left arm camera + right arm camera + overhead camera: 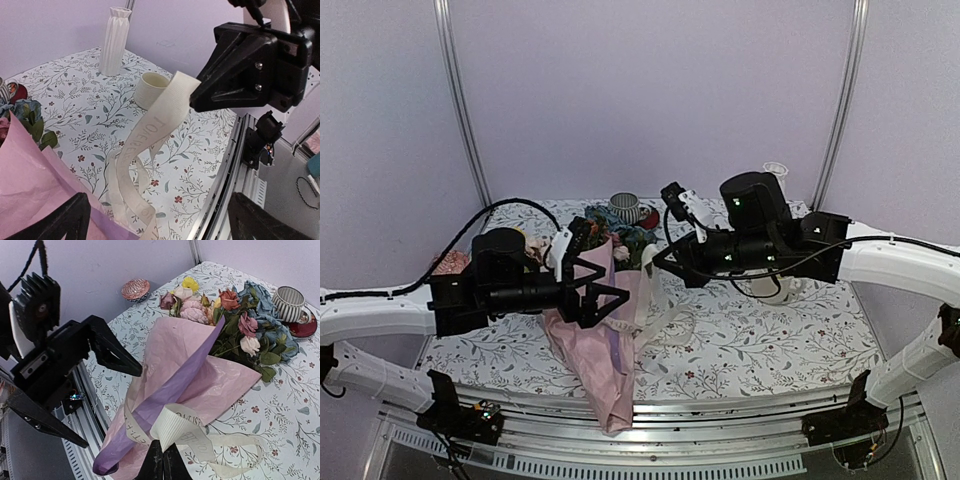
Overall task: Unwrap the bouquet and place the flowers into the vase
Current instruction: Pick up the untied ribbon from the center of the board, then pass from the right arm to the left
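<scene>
**Ribbon loose, paper not yet opened**

The right gripper (162, 451) is clenched on the beige ribbon (176, 427), which curls loosely at the bottom middle of the right wrist view. The left gripper (600, 275) hangs spread wide and empty beside the bouquet (200, 367). Its pink paper wraps the flowers (235, 325) at centre frame. The vase (116, 42) stands upper left in the left wrist view. I'd call this the untying step. Next the ribbon needs drawing clear, then the paper parting.

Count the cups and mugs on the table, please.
2. A cream mug stands right of centre, near the white vase; a striped grey cup sits by a red saucer at the back, beside the flowers. The arms may hide others.
</scene>
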{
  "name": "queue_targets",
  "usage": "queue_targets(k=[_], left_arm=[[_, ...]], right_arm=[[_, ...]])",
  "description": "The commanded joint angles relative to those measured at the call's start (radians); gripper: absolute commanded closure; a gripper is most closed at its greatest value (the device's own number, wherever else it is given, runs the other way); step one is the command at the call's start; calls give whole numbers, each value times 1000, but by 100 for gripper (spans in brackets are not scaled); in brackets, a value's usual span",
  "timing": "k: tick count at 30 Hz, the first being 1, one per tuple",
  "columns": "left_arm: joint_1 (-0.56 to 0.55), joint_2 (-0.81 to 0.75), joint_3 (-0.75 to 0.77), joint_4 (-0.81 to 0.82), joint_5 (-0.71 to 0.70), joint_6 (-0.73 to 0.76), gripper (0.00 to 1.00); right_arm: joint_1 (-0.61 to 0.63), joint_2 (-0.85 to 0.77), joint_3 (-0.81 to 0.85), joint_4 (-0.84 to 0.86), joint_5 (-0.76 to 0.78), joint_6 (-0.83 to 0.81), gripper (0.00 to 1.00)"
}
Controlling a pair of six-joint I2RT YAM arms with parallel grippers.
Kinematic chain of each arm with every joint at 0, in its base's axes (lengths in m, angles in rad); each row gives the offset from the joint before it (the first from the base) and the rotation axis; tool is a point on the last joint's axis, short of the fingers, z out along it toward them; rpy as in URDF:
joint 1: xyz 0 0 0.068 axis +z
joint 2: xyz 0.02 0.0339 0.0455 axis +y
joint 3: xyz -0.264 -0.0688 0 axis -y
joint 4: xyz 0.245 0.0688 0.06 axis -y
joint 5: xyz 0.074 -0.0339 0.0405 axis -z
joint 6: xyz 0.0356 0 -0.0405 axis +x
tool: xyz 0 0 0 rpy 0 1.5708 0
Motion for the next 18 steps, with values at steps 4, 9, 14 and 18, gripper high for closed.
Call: queue_targets(k=[4, 9, 14, 18], left_arm=[[-16, 83, 55, 115, 53, 48, 2], [-15, 147, 97, 136, 67, 50, 2], [-16, 191, 121, 167, 25, 54, 8], [-15, 219, 152, 153, -26, 67, 39]], right_arm=[[4, -11, 61, 71, -126, -50, 98], [4, -9, 72, 100, -173, -51, 98], [3, 5, 82, 118, -210, -49, 98], [4, 7, 81, 138, -208, -45, 97]])
